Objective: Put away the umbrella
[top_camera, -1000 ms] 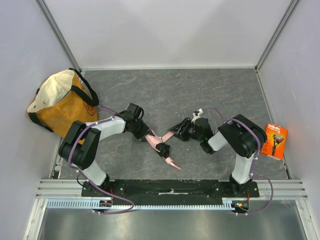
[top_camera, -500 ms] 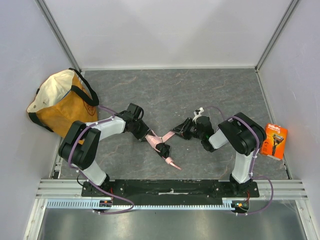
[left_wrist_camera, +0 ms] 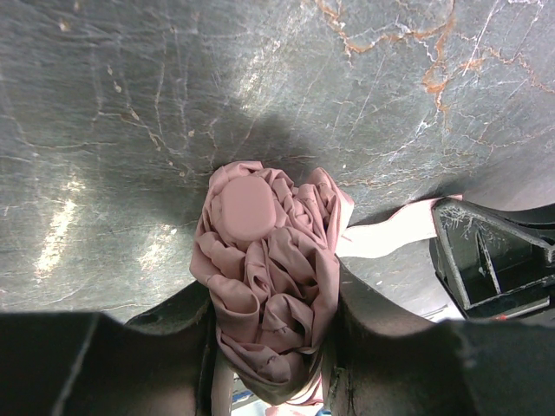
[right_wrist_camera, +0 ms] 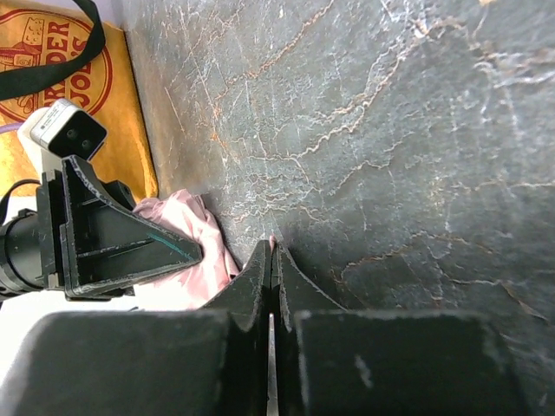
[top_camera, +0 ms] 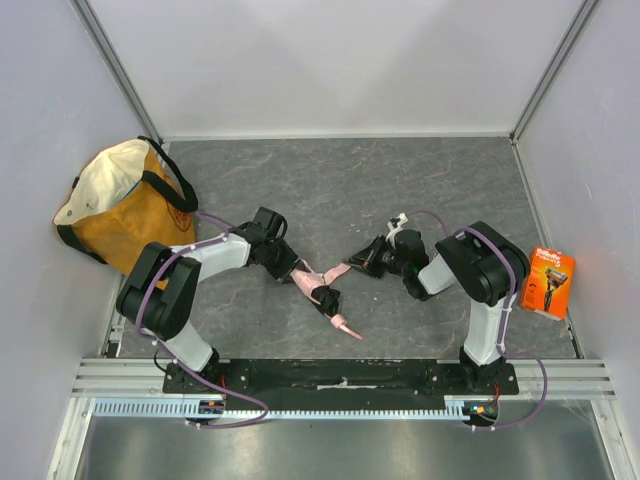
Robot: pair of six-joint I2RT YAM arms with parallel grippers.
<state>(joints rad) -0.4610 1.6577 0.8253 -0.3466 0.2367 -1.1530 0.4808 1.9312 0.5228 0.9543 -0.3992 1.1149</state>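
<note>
the pale pink umbrella (top_camera: 308,282) lies on the dark veined table (top_camera: 420,180) between the two arms, its long axis slanting from upper left to lower right, toward the near edge, in the overhead view. the left gripper (top_camera: 290,268), arm bent low and reaching right, clamps the bunched canopy end, while the right gripper (top_camera: 362,262), reaching left, has its jaws pressed together on the thin pink strap (top_camera: 338,270). only a sliver of strap shows between the right fingertips, and the left wrist view cuts off the rest of the umbrella.
</note>
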